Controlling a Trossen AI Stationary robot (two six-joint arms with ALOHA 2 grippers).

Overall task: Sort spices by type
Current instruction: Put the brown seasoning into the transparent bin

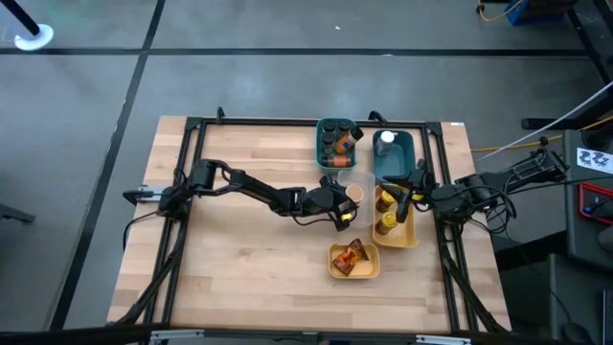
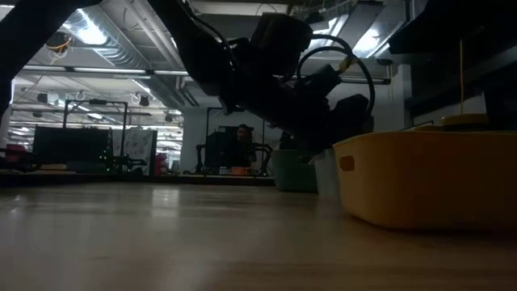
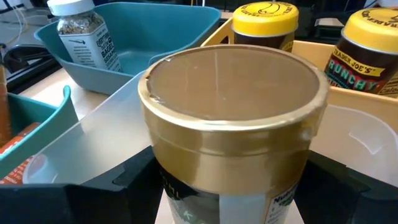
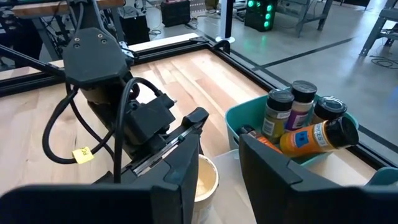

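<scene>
The left gripper (image 1: 347,196) clasps a gold-lidded cylindrical spice jar (image 3: 231,118) between its dark fingers, over the clear rectangular plastic bin (image 3: 93,140). The right gripper (image 1: 407,199) hovers with fingers parted above the yellow rectangular bin (image 1: 414,237), near the bench's right edge.

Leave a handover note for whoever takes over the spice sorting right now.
Left gripper: shut on a gold-lidded jar, held over the clear bin.
Right gripper: open, empty, beside the yellow bin.
Done: dark-lidded jars in one teal bin, a white-lidded jar in the other, yellow-lidded jars in the yellow bin, packets in the small tray.
Left: set down the held jar.
</scene>
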